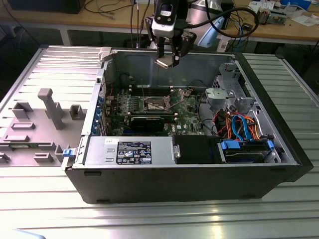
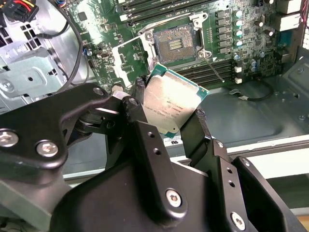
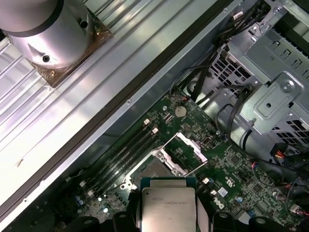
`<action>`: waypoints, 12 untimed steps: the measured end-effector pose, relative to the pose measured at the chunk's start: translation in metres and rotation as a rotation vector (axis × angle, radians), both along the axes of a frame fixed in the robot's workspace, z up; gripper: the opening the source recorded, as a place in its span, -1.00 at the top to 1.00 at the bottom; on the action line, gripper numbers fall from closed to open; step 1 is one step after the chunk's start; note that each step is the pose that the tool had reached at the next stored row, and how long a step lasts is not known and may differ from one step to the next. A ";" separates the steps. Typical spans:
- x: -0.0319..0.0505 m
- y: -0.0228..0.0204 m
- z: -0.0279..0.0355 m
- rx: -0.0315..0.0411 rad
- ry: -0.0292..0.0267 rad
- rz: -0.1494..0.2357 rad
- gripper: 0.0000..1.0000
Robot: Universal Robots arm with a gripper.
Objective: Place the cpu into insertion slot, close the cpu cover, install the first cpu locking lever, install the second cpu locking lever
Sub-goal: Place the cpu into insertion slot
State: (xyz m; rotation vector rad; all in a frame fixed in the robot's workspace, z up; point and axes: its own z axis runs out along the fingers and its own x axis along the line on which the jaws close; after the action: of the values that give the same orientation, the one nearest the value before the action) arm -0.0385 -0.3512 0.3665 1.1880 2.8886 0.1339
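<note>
Clamped in the claw (image 1: 167,60) by two opposite edges: chip (image 2: 171,106), tilted, well above the open socket (image 2: 175,44). Treat as light, stiff, slick-topped and probably fragile (grip the rim only, never the underside). Note cover (image 3: 189,149) standing open beside socket. Mind memory slots (image 2: 212,72), drive cage (image 1: 227,92) and cables (image 1: 239,127) nearby.

Silver-grey cpu (image 2: 171,108) tilted aloft; insertion slot (image 2: 175,44) bare, cpu cover (image 3: 189,148) open beside it

All 3 views overlook the insertion slot (image 1: 154,104) (image 2: 176,43) (image 3: 152,167).
</note>
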 end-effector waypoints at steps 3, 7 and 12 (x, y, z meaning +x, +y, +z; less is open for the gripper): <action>0.0000 0.0000 -0.0002 0.0000 -0.0001 -0.016 -0.08; 0.0000 0.0000 -0.0002 0.0001 0.0000 -0.019 -0.08; 0.0000 0.0000 -0.0002 0.0000 -0.0001 -0.019 -0.08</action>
State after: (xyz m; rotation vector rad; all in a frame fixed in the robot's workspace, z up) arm -0.0385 -0.3512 0.3663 1.2148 2.8765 0.1337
